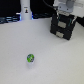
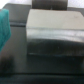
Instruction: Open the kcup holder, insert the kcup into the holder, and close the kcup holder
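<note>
The kcup (image 1: 30,58), a tiny round pod with a green and white top, lies on the white table toward the exterior view's front left. The kcup holder (image 1: 62,29), a black boxy drawer unit, stands at the back right with its drawer fronts shut. My gripper (image 1: 64,16) hangs right over the holder's top, far from the kcup. The picture is too blurred to show how its fingers stand. The wrist view is filled by the holder's dark body and a grey glossy face (image 2: 50,30). One of my teal-tipped fingers shows at its left edge; the kcup does not show there.
A tall white bottle-like object (image 1: 25,10) stands at the back left, with dark items and a blue glow beside it. My teal fingertip (image 2: 4,26) shows at the edge of the wrist view. The white table (image 1: 55,62) stretches between the kcup and the holder.
</note>
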Robot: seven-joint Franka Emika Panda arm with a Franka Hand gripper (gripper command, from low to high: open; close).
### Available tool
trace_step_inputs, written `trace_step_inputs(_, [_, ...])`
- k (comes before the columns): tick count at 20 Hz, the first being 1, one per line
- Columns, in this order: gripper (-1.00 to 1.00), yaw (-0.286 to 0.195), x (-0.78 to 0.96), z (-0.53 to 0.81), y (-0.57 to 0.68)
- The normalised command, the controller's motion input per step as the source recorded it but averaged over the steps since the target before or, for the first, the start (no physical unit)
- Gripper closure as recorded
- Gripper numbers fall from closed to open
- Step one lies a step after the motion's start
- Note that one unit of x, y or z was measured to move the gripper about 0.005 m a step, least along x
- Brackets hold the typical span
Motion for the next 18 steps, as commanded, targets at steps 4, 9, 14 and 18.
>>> trace_step_inputs(4, [-1.00, -0.008, -0.45, -0.33, -0.01])
trace_step_inputs(9, [1.00, -0.013, -0.22, -0.10, 0.00])
trace_step_inputs(14, [1.00, -0.007, 0.00, 0.00, 0.00])
trace_step_inputs(18, [1.00, -0.001, 0.01, 0.01, 0.01])
